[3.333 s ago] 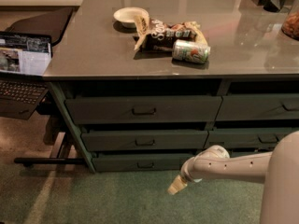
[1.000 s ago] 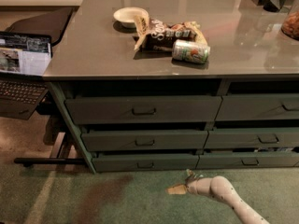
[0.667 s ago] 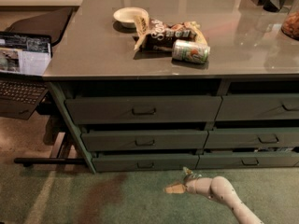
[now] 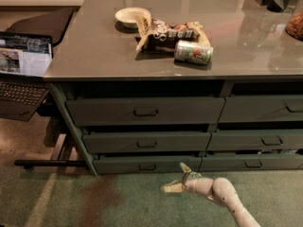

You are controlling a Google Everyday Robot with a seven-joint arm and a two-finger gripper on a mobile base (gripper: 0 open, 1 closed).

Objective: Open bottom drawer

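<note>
The bottom drawer [image 4: 147, 164] is the slim dark green front at the foot of the left stack, with a small dark handle [image 4: 147, 167] at its centre. It looks pushed in, roughly flush with the like drawer to its right. My gripper [image 4: 178, 177] hangs low over the carpet, just in front of and below the drawer's right end, to the right of the handle. Its two pale fingers [image 4: 171, 187] are spread apart and hold nothing. The white arm [image 4: 227, 200] runs off to the lower right.
Two taller green drawers [image 4: 146, 111] sit above it, both slightly out. The right stack has a like slim drawer [image 4: 253, 162]. On the counter are a bowl [image 4: 131, 16], a snack bag [image 4: 168, 32] and a can [image 4: 193, 52]. A laptop [image 4: 21, 74] sits at left.
The arm has swung down to floor level. Over the last second the gripper has crept slightly left and up toward the bottom drawer's front. The drawers have not moved.
</note>
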